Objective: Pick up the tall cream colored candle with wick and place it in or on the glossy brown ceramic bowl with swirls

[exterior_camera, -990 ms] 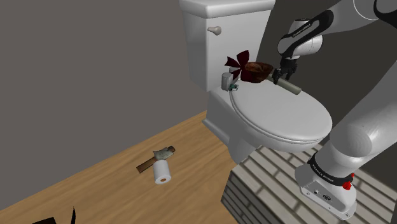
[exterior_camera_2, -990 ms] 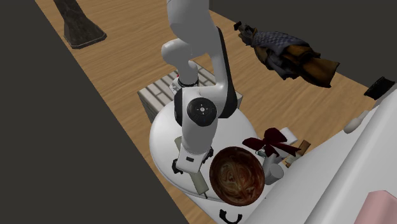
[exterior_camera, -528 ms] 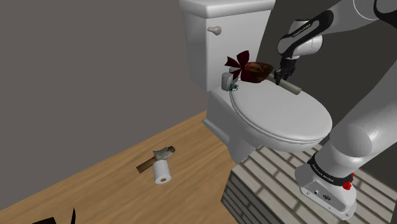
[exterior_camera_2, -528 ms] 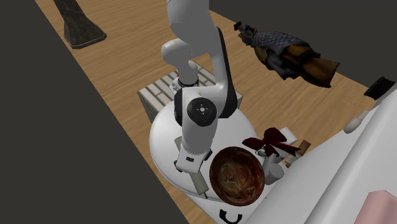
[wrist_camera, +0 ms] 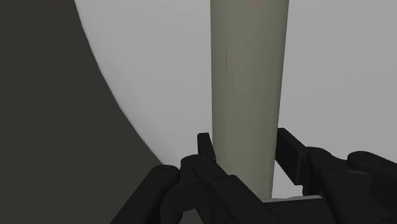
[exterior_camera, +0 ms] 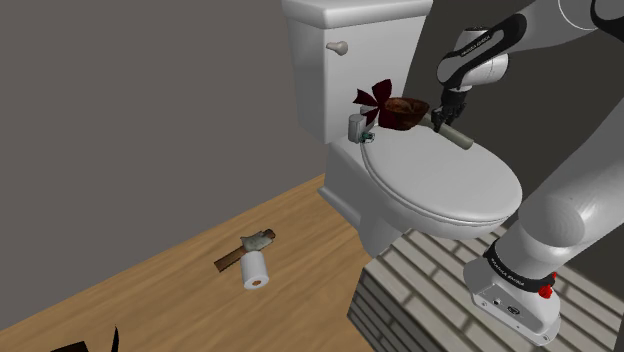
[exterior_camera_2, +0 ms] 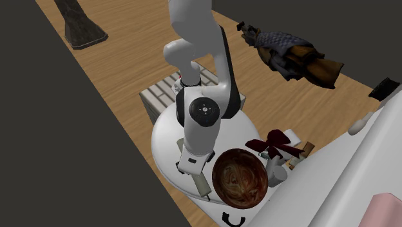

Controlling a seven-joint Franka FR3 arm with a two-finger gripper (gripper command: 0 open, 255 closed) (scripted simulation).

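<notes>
A long cream-grey candle [exterior_camera: 459, 137] lies on its side on the white toilet lid [exterior_camera: 450, 185], just beside the glossy brown swirled bowl [exterior_camera: 404, 111]. My gripper [exterior_camera: 441, 123] reaches down on the candle's middle. In the wrist view the candle [wrist_camera: 248, 83] runs straight out from between the two black fingers [wrist_camera: 204, 145], and my gripper [wrist_camera: 245, 145] is shut on it. From above, the bowl [exterior_camera_2: 239, 178] sits at the back of the lid with the candle [exterior_camera_2: 202, 186] next to it under my hand.
Beside the bowl stand a dark red flower-like ornament [exterior_camera: 373, 97] and a small pale object [exterior_camera: 356, 126], with the toilet tank [exterior_camera: 350, 60] behind. A toilet roll [exterior_camera: 257, 270] and a hammer-like tool [exterior_camera: 245, 249] lie on the wood floor. The brick-patterned stand [exterior_camera: 420, 290] sits below the lid.
The fingers have closed onto the candle. The arm, candle and bowl stay where they were.
</notes>
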